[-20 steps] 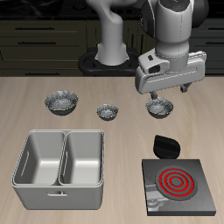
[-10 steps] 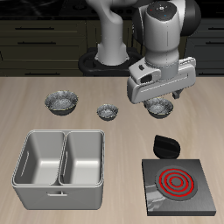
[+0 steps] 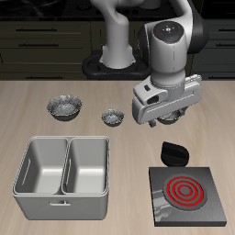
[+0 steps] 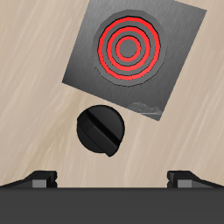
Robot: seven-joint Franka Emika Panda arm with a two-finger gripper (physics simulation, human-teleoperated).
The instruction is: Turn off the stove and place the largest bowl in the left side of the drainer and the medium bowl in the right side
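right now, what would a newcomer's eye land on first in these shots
The stove near the table's front edge grabs attention first: its coil rings glow bright red. Next comes the gripper, hanging farther back than the black knob just behind the stove. Then the empty two-compartment drainer beside the stove.

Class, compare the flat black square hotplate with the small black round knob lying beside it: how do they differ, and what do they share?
The flat black square hotplate is far larger than the small black round knob. The hotplate is square and flat; the knob is round with a raised ridge across it. The hotplate shows glowing red concentric rings; the knob is plain black. Both are black and rest on the wooden table, close together.
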